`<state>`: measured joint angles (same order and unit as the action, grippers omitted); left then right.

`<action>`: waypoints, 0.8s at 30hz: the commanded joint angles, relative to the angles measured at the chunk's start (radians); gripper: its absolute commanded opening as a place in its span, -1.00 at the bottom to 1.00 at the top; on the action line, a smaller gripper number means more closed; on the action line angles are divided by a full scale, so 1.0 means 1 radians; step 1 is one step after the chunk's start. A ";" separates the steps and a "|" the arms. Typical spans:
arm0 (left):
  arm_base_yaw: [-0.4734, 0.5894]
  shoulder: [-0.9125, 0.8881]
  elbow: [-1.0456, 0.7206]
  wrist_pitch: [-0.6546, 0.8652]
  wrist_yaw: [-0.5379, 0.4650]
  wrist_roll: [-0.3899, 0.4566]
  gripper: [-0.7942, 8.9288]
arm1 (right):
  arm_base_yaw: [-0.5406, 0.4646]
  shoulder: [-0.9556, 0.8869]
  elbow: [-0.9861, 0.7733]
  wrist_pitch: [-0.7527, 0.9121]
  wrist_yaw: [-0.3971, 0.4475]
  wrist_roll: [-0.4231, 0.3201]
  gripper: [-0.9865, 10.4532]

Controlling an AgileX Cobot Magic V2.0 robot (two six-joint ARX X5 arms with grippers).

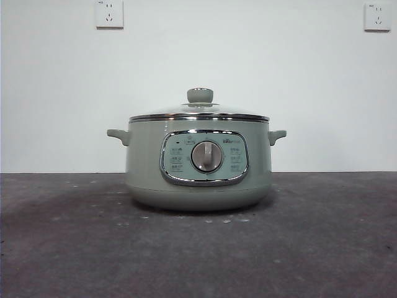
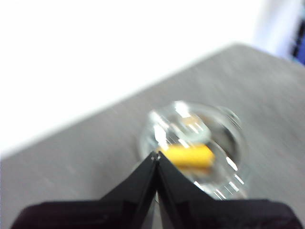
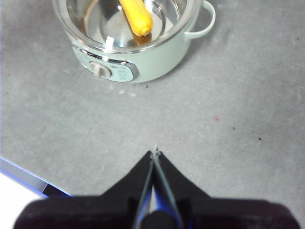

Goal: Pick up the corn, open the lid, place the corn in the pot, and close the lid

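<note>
Corn [image 3: 136, 17] lies inside the pot [image 1: 198, 162], seen through the glass lid [image 1: 199, 114], which sits seated on the rim. Pot stands mid-table [image 1: 322, 248]. My left tool [image 2: 157, 157] hangs off to the side, away from the pot, jaws closed, empty; my right tool [image 3: 155, 155] is well back over bare table, also closed and empty. Lid judged fragile and slick; the knob [image 1: 200, 95] is the only sound hold. Nothing obstructs.
</note>
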<state>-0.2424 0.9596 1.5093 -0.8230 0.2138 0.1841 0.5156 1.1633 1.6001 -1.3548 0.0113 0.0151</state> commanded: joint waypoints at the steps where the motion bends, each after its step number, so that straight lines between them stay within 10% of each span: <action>1: 0.069 -0.104 -0.145 0.168 0.048 0.036 -0.84 | 0.001 0.011 -0.006 -0.024 0.001 0.008 -0.83; 10: 0.210 -0.470 -0.824 0.595 -0.005 0.058 -0.84 | 0.001 0.026 -0.006 -0.024 0.008 0.008 -0.83; 24: 0.237 -0.825 -1.390 0.688 -0.023 -0.002 -0.84 | 0.001 0.026 -0.006 -0.024 0.008 0.008 -0.83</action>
<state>-0.0082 0.1463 0.1341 -0.1467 0.1940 0.2031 0.5156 1.1862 1.6001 -1.3548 0.0189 0.0151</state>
